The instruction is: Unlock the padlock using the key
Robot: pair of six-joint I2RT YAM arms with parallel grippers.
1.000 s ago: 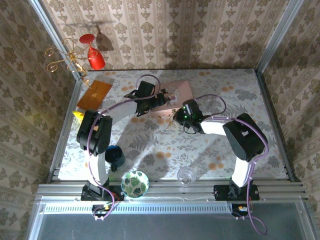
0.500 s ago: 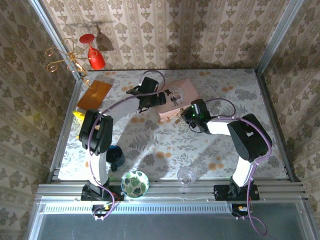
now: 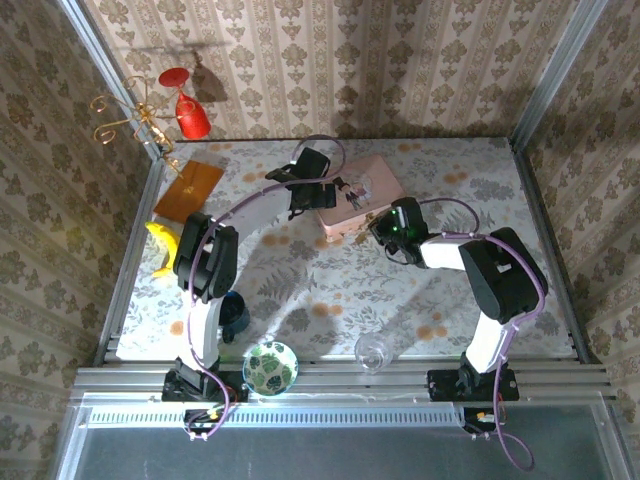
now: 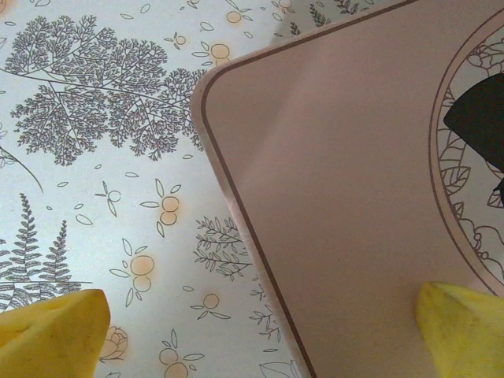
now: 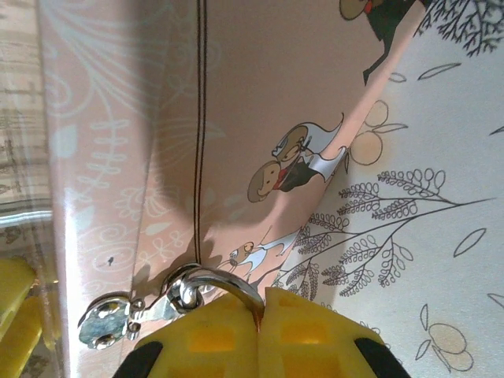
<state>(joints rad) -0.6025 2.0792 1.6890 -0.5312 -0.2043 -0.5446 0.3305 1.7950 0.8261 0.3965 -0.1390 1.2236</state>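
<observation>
Where the floral surface (image 3: 330, 290) meets the arm bases, a leaf-patterned bowl (image 3: 270, 367) and clear glass (image 3: 372, 352) sit at 6 o'clock. Beyond, the right tool (image 5: 260, 327) pinches the silvery padlock (image 5: 211, 282) on the near wall of the glossy pink, cartoon-printed box (image 3: 378, 185); the left tool (image 4: 260, 346) gapes over its rounded corner. A red goblet (image 3: 185, 105) shows at 11 o'clock.

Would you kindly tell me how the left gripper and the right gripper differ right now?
The left gripper is open, straddling the lid edge of the pink picture-lidded box, holding nothing; the right gripper is shut on a silvery metal loop at its latch. Both have yellow fingers.
</observation>
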